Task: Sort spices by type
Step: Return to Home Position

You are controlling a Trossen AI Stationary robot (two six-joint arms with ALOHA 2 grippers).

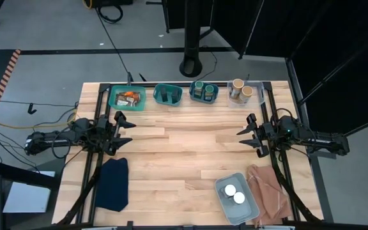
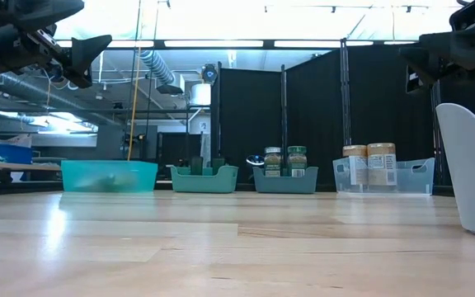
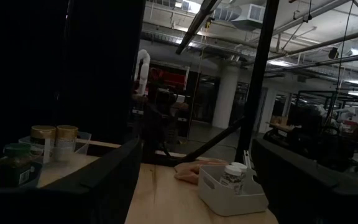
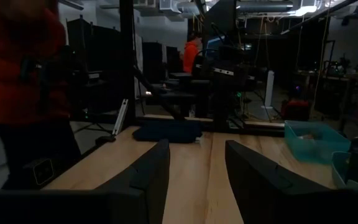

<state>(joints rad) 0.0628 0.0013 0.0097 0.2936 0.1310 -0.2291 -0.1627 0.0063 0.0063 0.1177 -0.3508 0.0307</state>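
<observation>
Four bins stand along the table's far edge. One holds brown and orange packets (image 1: 128,98), one black jars (image 1: 168,94), one green-lidded jars (image 1: 204,90), and one tan-topped jars (image 1: 241,90). Two white-lidded jars (image 1: 234,193) stand in a pale bin (image 1: 248,211) at the near right. My left gripper (image 1: 128,130) hovers open above the table's left side. My right gripper (image 1: 243,133) hovers open above the right side. Both point toward the table's middle with nothing between their fingers.
A dark blue cloth (image 1: 112,183) lies at the near left. A tan crumpled sheet (image 1: 272,191) lies beside the pale bin at the near right. Bare wood (image 1: 184,147) stretches between the two arms. In the right wrist view, a person in orange (image 4: 17,68) stands beyond the table.
</observation>
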